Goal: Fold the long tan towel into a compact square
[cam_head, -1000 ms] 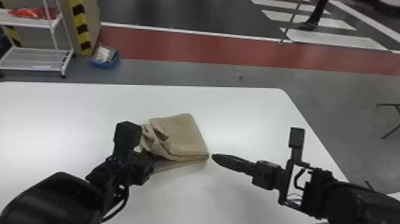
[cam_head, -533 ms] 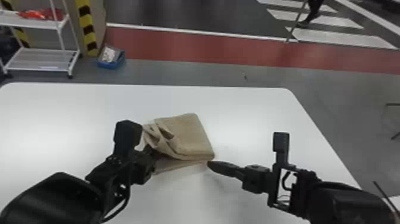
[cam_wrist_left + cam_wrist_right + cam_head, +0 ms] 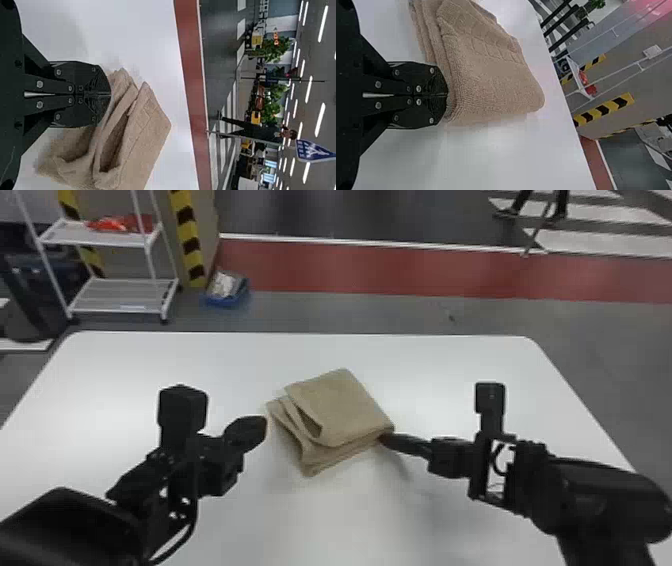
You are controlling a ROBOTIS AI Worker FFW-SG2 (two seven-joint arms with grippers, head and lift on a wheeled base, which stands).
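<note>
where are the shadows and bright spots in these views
Head view: a soft shadow on the table near the right gripper, a pale sheen nearer the robot; left wrist view: shadow inside a fold of the towel, ceiling lights as bright strips.

The white table (image 3: 150,365) carries the folded tan towel (image 3: 345,405).

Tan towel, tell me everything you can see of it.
The towel is tan, looks like terry cloth with a woven band, and is folded into a thick, squarish stack. It lies at an angle on the white table, its left-side layers loose and uneven. The right tool appears to touch its right corner; the left tool is off its left side.
</note>
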